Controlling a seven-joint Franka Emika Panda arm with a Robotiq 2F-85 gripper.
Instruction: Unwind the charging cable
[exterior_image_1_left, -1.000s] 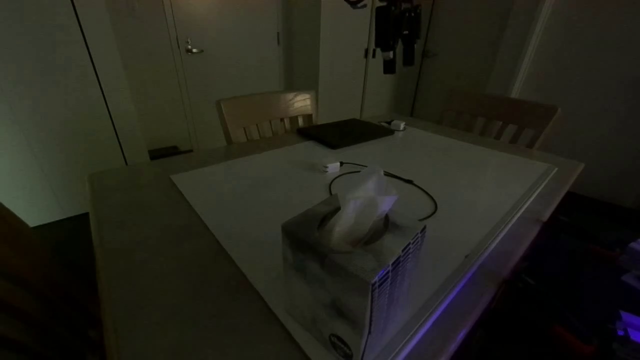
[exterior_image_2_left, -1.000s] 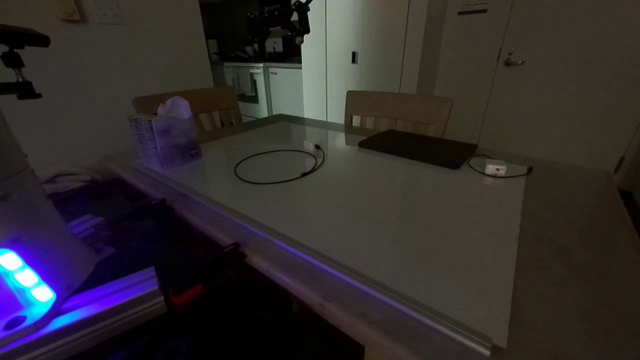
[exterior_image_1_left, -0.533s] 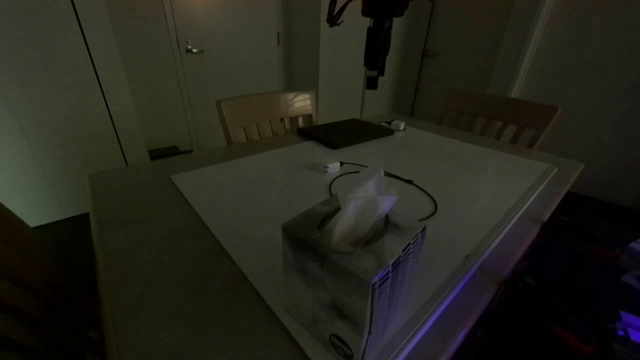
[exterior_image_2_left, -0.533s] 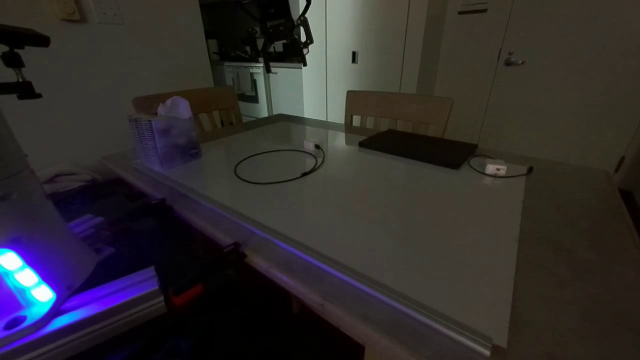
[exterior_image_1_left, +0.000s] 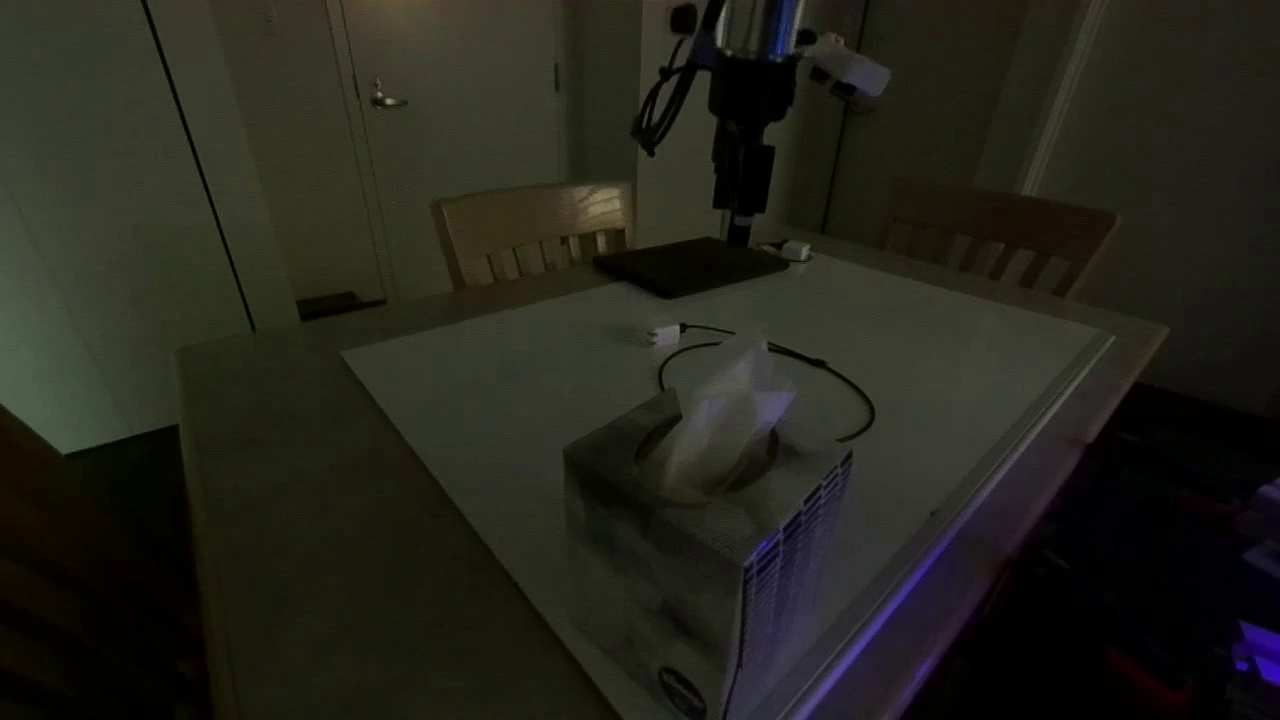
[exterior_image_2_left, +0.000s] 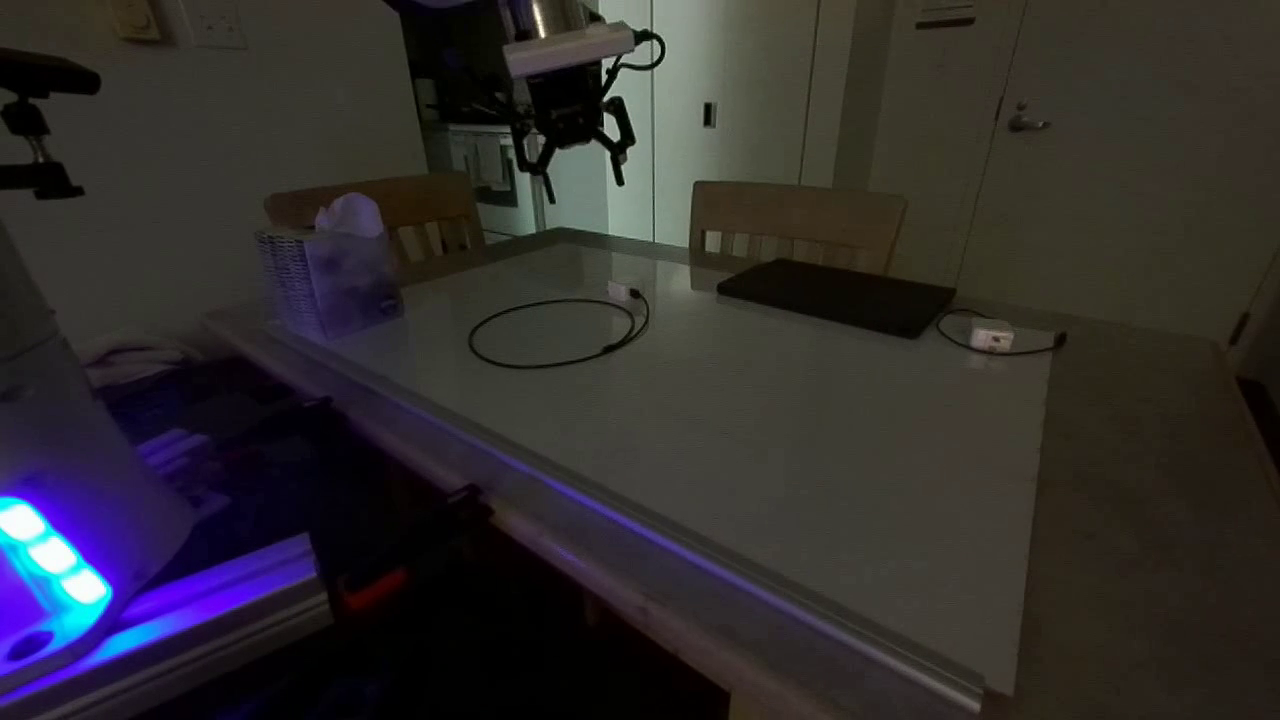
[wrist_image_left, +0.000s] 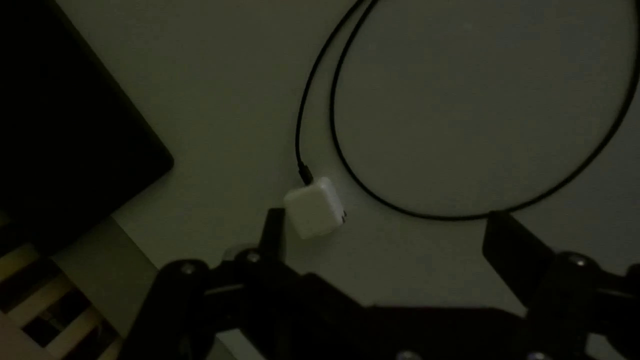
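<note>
Black cable (wrist_image_left: 450, 218) lies looped on the board (exterior_image_2_left: 800, 470), one end at the plug (wrist_image_left: 312, 209), while I hold my claw (exterior_image_2_left: 585, 192) wide and empty above: the step, I judge, is approach, and the next move calls for lowering over the cable, then gripping.

I read the charging cable (wrist_image_left: 450, 218) as black, its charger (wrist_image_left: 312, 209) as white. My claw (exterior_image_2_left: 584, 190) is black too. On the outside cameras a tissue box (exterior_image_1_left: 655, 550) comes through mottled grey, one side patterned with dark blocks and pale lines, and a chair (exterior_image_2_left: 800, 210) light brown.
</note>
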